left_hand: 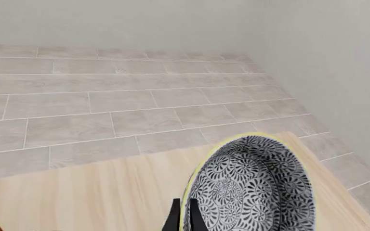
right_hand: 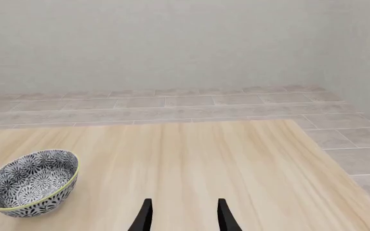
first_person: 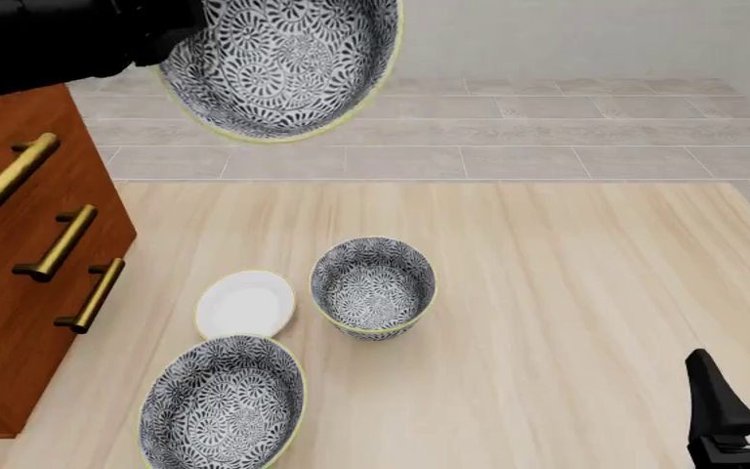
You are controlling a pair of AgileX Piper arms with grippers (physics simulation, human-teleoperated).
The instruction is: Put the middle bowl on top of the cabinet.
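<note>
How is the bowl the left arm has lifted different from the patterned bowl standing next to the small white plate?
The lifted bowl is in the air, held at its rim by the left gripper; the bowl by the plate stands on the table. The lifted bowl is tilted, the other upright. The lifted one looks wider and shallower, the other narrower and deeper. Both share the dark floral pattern and a pale yellow rim.
</note>
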